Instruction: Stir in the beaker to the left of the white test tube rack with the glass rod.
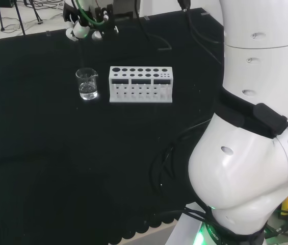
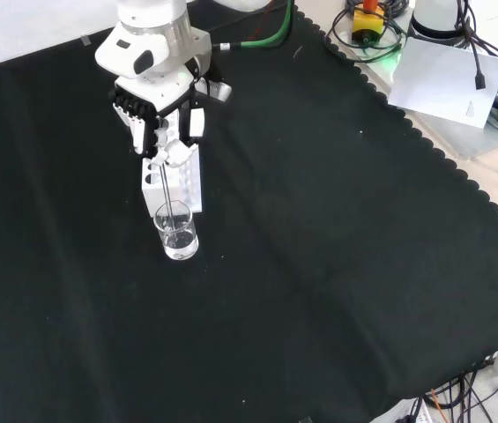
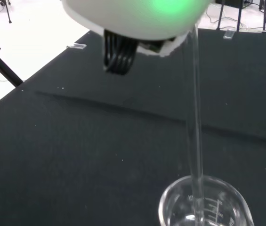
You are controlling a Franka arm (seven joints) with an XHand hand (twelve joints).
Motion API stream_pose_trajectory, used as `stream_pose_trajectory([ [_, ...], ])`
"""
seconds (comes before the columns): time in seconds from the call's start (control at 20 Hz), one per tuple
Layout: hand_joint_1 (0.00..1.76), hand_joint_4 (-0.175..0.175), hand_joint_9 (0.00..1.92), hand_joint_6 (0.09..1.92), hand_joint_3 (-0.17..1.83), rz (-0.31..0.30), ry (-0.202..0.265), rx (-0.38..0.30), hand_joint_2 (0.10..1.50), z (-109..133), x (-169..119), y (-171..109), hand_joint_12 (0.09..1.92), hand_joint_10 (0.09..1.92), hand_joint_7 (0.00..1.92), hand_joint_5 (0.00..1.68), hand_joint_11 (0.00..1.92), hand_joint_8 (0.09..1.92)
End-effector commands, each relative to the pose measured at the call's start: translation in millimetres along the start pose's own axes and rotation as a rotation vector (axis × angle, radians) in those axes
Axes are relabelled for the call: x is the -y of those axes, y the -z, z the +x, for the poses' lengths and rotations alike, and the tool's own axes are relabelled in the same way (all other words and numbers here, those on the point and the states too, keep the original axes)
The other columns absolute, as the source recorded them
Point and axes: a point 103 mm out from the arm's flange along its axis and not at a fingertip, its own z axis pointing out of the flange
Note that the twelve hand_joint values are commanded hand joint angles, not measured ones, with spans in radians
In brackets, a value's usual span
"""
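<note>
Standing in the clear beaker (image 2: 180, 236), a thin glass rod (image 2: 171, 198).

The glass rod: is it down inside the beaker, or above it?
Inside. In the wrist view the glass rod passes the rim of the beaker and goes down into it; the front view shows the hand holding it from above.

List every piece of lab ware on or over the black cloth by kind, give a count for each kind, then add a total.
Beaker: 1
White test tube rack: 1
Glass rod, held by the hand with its lower end in the beaker: 1
Total: 3
</note>
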Motion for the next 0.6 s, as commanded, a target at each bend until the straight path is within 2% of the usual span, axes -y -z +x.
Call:
stream_pose_trajectory([
  [0.05, 1.21, -0.175, 1.89, 0.95, 0.91, 0.009, 0.001, 0.001, 0.57, -5.0, -12.7, -5.5, 0.74, 0.75, 1.55, 1.18, 1.83, 1.06],
  [0.25, 1.21, -0.175, 1.89, 0.95, 0.91, 0.011, -0.018, 0.0, 0.57, -19.4, -9.2, -6.6, 0.74, 0.75, 1.55, 1.18, 1.83, 1.06],
  [0.4, 1.21, -0.175, 1.89, 0.95, 0.91, 0.022, -0.043, 0.003, 0.57, -29.9, 3.9, -6.8, 0.74, 0.75, 1.55, 1.18, 1.83, 1.06],
  [0.6, 1.21, -0.175, 1.89, 0.95, 0.91, 0.026, -0.059, 0.008, 0.57, -29.8, 19.1, -3.5, 0.74, 0.75, 1.55, 1.18, 1.83, 1.06],
])
